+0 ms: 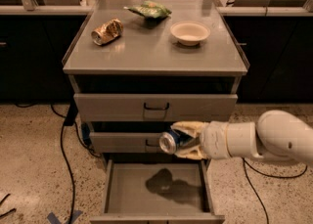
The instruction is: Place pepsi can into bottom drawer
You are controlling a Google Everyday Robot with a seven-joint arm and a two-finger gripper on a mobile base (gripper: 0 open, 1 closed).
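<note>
The pepsi can (171, 141), blue with a silver end facing left, lies sideways in my gripper (186, 140). The cream fingers (188, 127) are shut on it from above and below. The white arm (259, 140) reaches in from the right. The can hangs in front of the middle drawer, above the open bottom drawer (156, 189), whose plain grey inside holds only the arm's shadow.
On the cabinet top (156, 52) lie a dented gold can (106, 31), a green snack bag (149, 9) and a pale bowl (190, 32). The top drawer (155, 106) and middle drawer (127, 142) are closed. Black cables (63, 140) run over the speckled floor on both sides.
</note>
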